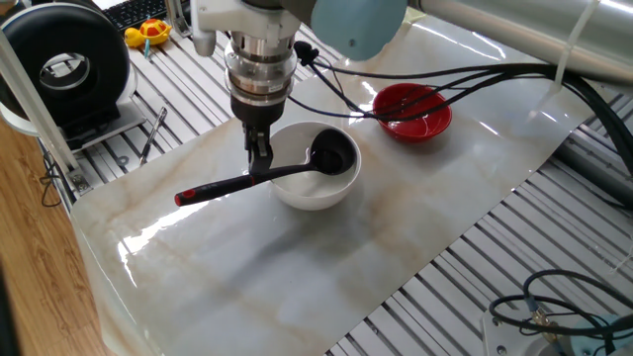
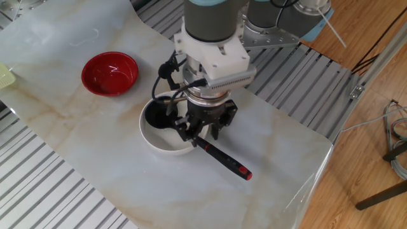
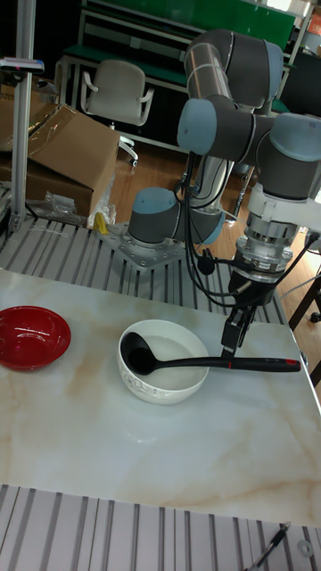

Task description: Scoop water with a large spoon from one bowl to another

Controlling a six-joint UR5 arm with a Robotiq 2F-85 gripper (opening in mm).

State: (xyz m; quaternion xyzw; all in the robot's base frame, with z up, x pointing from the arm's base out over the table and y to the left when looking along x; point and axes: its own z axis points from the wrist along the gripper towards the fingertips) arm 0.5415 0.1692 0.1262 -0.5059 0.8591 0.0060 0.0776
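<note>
— Where's the spoon (image 1: pixel 259 176)?

— Scoop sunk in the white bowl (image 1: pixel 315 188), handle across the rim. My gripper (image 1: pixel 259 164) is at the handle; I can't tell whether it's clamped.

— Risks?

— A loose grip lets it roll and spill. The red bowl (image 1: pixel 412 111) sits well apart, with open table (image 1: pixel 297 267) between.

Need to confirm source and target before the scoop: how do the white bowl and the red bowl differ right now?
The white bowl is larger, with thick walls; the red bowl is smaller and glossy. The white bowl holds the spoon's black scoop, handle resting across its rim; the red bowl holds no tool. The hand hangs at the spoon handle beside the white bowl, away from the red bowl. Both are round and upright.
</note>
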